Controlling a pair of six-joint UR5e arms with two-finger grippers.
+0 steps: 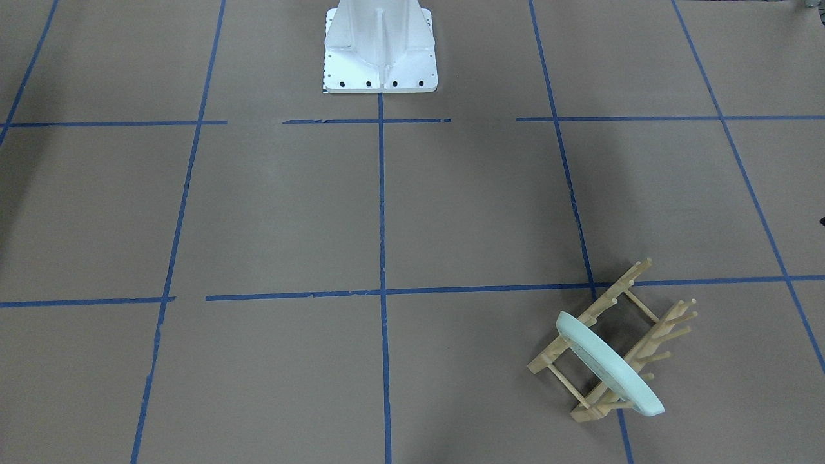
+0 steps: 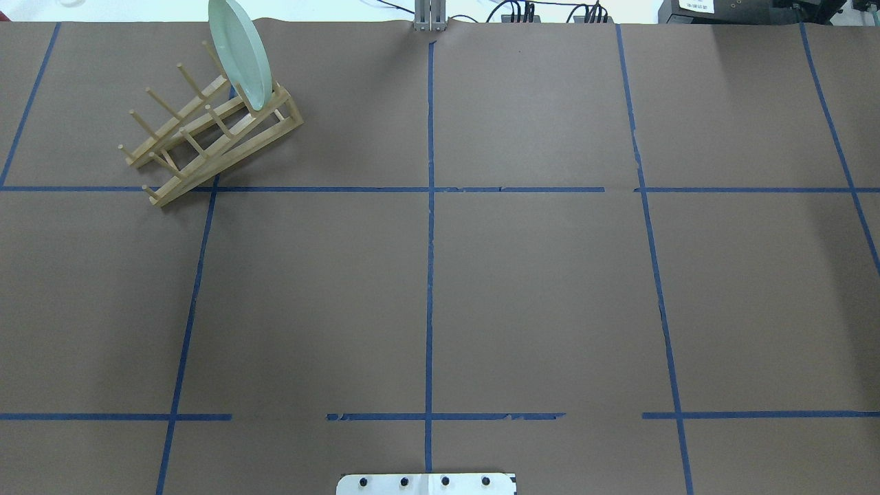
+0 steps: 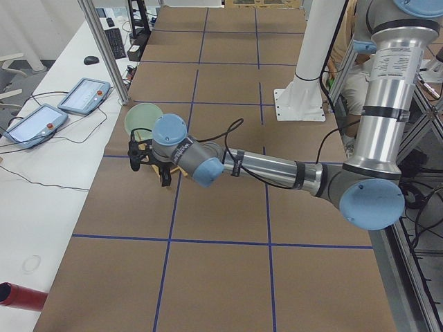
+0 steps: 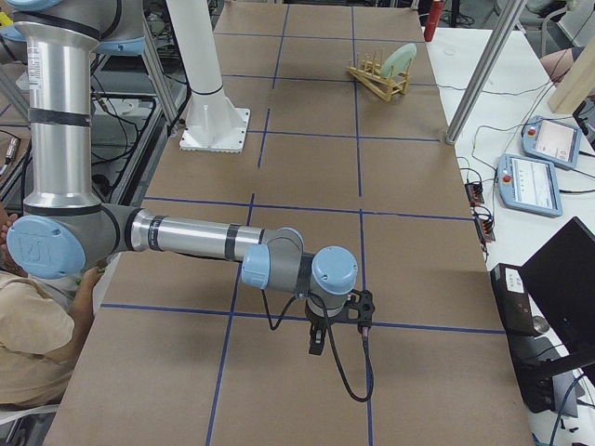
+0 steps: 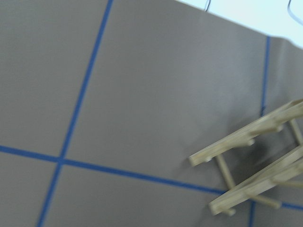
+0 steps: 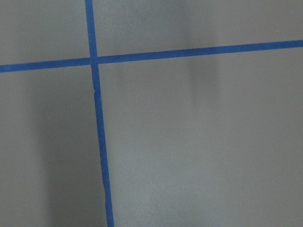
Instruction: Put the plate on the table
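The pale mint-green plate point(image 1: 609, 364) stands on edge in the end slot of a light wooden peg rack point(image 1: 670, 322), on the brown table point(image 1: 271, 212) with its blue tape grid. The overhead view shows the plate point(image 2: 240, 55) and rack point(image 2: 206, 137) at the far left. In the exterior left view my left gripper point(image 3: 149, 162) hangs just in front of the plate point(image 3: 142, 116); it is open. The left wrist view shows only the rack's end point(image 5: 255, 137). My right gripper point(image 4: 321, 344) hangs over bare table, far from the plate point(image 4: 402, 58); it is open.
The white robot base point(image 1: 380, 51) stands at the table's middle edge. Beyond the far table edge lie teach pendants point(image 3: 83, 95), cables and a red cylinder point(image 3: 21, 296). A metal post point(image 3: 104, 48) rises near the rack.
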